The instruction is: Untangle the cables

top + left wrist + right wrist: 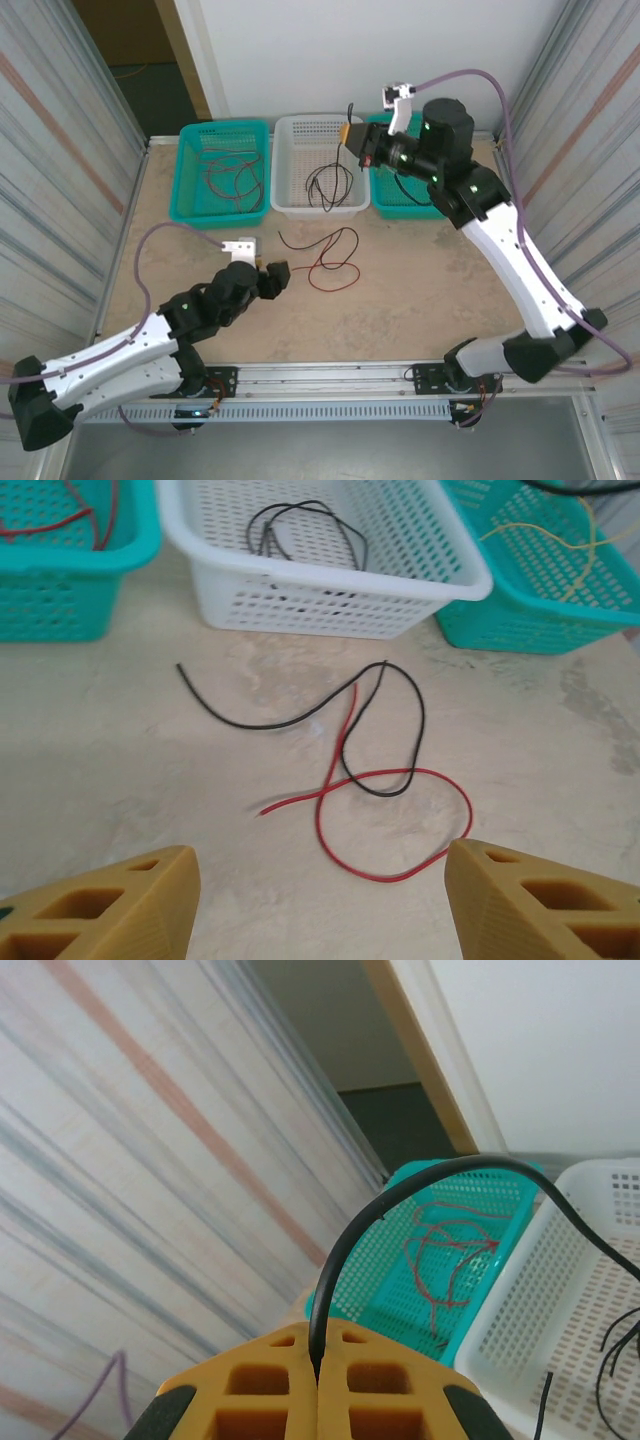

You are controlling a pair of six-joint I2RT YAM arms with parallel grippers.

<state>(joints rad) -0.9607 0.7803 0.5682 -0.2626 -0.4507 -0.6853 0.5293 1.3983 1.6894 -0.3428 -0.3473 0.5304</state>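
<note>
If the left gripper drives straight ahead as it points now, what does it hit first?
Probably the red cable loop on the table, just ahead of the left gripper; depth is uncertain.

Brightness: you have bright, even light everywhere; only the doorway (150, 45) at 11 o'clock overhead is dark.
Shadows: soft, faint on the desk (420, 300).
Glare: mild sheen on the desk at your left wrist.
Focus: black cable (330, 1270) crisp; striped wall (120, 1210) behind it smeared.
Distortion: overhead side walls (50, 150) splay at 3 and 9 o'clock.
</note>
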